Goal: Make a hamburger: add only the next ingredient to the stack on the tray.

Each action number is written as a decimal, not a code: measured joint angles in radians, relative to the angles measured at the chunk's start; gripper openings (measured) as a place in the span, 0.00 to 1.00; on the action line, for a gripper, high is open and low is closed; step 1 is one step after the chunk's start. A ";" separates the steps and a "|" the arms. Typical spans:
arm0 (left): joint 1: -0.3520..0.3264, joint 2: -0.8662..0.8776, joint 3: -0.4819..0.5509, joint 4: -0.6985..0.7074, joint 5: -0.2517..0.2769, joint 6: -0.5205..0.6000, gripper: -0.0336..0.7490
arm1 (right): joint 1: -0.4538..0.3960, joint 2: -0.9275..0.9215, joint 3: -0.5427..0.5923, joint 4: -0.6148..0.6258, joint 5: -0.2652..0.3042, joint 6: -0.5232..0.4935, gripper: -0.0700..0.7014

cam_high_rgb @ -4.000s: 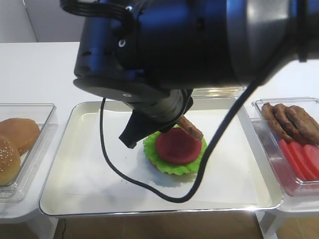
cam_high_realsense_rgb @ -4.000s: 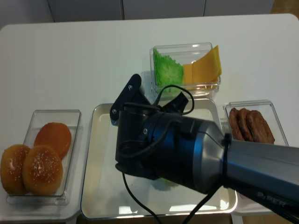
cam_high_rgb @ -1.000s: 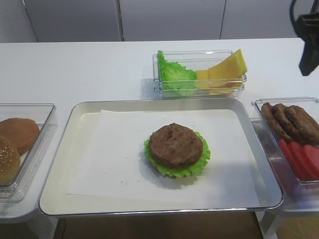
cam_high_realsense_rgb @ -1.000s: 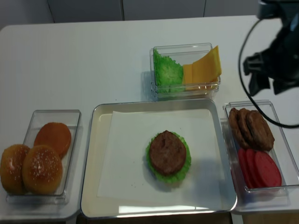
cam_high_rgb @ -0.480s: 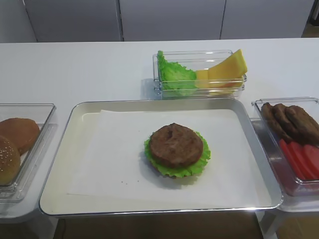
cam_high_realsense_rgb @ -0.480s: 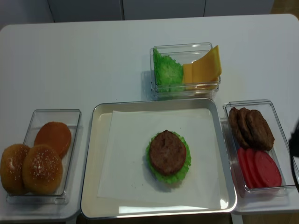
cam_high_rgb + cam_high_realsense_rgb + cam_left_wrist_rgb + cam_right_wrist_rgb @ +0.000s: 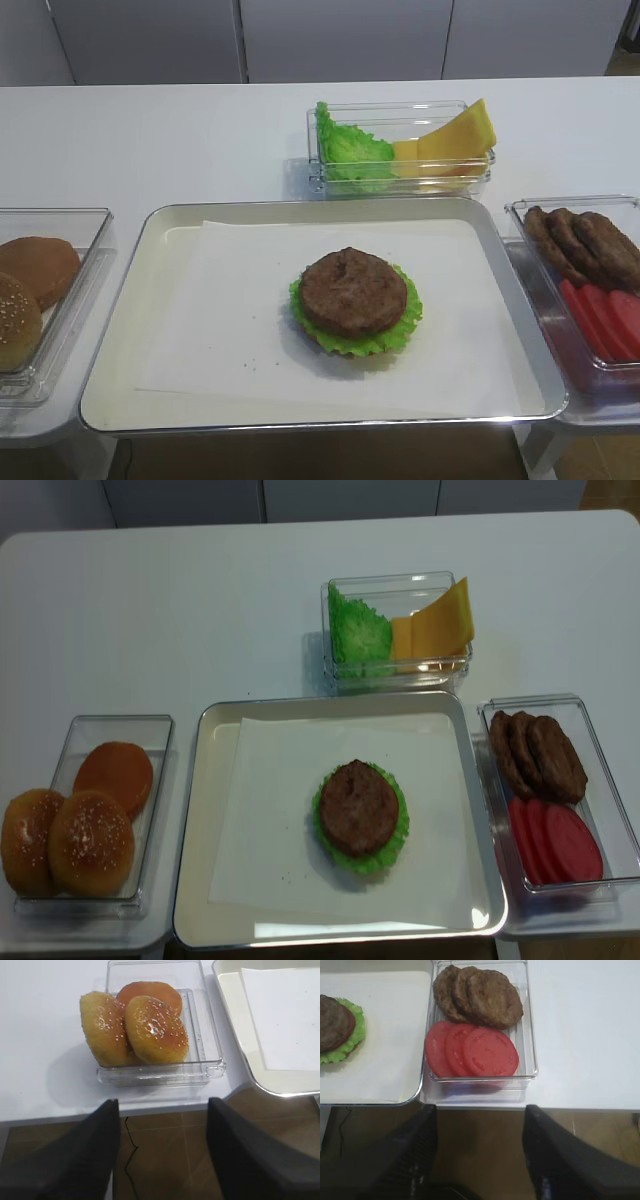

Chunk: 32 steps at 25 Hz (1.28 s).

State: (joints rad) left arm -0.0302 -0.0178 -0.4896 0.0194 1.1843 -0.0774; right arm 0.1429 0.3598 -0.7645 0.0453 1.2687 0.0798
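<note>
A dark brown meat patty (image 7: 353, 291) lies flat on top of the stack (image 7: 359, 810), with ruffled green lettuce (image 7: 404, 322) showing all round it. In the right wrist view a thin red tomato edge (image 7: 352, 1024) peeks out under the patty (image 7: 331, 1019). The stack sits mid-tray on white paper in the silver tray (image 7: 140, 300). My right gripper (image 7: 480, 1110) hangs open past the table's front edge, below the patty-and-tomato box, holding nothing. My left gripper (image 7: 163, 1104) is open too, below the bun box. Neither gripper shows in the high views.
A clear box at the right holds spare patties (image 7: 480, 995) and tomato slices (image 7: 480, 1052). The left box holds sesame buns (image 7: 150, 1027). Behind the tray stands a box with loose lettuce and cheese (image 7: 400, 150). Brown floor lies under both grippers.
Four seconds ago the right arm held the patty over the tomato slice; the patty now lies on the stack. The arm drew back to the right and left both high views.
</note>
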 joint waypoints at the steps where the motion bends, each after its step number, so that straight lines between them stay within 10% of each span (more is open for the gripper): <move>1: 0.000 0.000 0.000 0.000 0.000 0.000 0.57 | 0.000 -0.042 0.014 0.000 0.001 0.000 0.64; 12: 0.000 0.000 0.000 0.000 0.000 0.000 0.57 | 0.000 -0.370 0.157 0.011 0.010 -0.006 0.67; 22: 0.000 0.000 0.000 0.000 0.000 0.000 0.57 | 0.000 -0.379 0.267 0.018 -0.119 -0.097 0.69; 32: 0.000 0.000 0.000 0.000 0.000 0.000 0.57 | 0.000 -0.379 0.286 0.035 -0.128 -0.099 0.69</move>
State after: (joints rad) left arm -0.0302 -0.0178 -0.4896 0.0194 1.1843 -0.0774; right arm 0.1429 -0.0188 -0.4789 0.0801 1.1404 -0.0193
